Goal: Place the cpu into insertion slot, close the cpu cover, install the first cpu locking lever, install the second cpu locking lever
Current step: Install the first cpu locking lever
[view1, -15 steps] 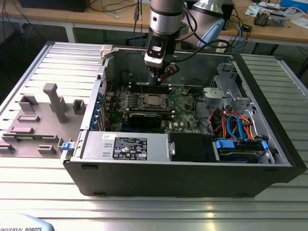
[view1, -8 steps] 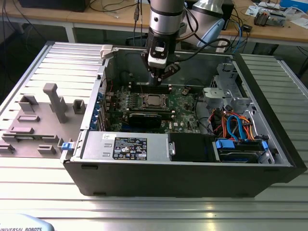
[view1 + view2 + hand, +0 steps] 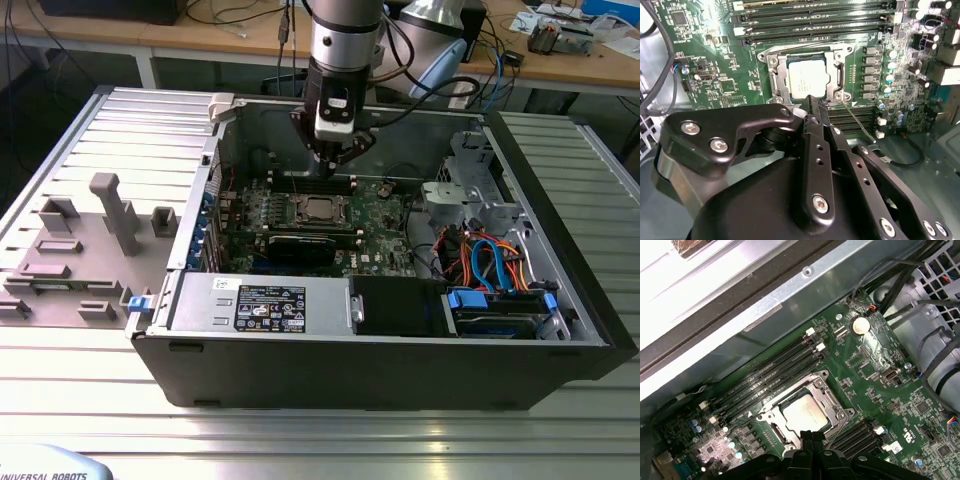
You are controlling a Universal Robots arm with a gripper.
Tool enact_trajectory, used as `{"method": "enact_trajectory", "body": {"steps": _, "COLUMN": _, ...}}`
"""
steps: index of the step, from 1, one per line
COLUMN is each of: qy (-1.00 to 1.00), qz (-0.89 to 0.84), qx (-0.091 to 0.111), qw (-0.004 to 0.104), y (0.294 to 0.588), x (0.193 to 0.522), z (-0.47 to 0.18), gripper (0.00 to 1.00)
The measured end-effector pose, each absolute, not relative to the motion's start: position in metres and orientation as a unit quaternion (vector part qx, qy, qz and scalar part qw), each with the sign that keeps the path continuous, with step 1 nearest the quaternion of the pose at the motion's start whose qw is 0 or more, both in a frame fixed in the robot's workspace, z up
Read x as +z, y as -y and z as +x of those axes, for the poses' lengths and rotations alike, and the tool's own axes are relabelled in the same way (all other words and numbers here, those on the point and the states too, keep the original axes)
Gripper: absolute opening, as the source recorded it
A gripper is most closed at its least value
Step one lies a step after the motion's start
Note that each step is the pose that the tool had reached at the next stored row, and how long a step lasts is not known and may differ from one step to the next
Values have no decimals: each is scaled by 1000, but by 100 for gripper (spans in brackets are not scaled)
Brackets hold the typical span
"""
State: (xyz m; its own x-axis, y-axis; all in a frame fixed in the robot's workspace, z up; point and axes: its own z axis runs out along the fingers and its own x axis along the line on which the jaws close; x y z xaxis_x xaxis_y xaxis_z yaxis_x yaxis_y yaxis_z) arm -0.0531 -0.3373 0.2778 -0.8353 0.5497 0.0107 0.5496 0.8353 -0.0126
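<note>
My fingers are closed together with nothing between them, and their tips hang just above the edge of the insertion slot, at about the middle of the side near the lower memory slots. The cpu already lies flat inside the slot, its pale metal top facing up. The cpu cover is down around it, so the chip shows through the square window. One thin locking lever runs slanted away from the slot's corner, across the memory slots; I cannot tell if it is hooked. In the first wrist view my fingers point at the same side of the cpu. In the exterior view the arm stands upright over the open computer case, which lies on the ribbed metal counter.
</note>
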Motion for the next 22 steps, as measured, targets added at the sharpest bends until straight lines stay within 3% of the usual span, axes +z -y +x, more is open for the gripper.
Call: {"method": "enact_trajectory", "body": {"steps": 22, "qy": 988, "qz": -156, "qx": 5, "qw": 6, "y": 337, "x": 278, "z": -53, "gripper": 11}}
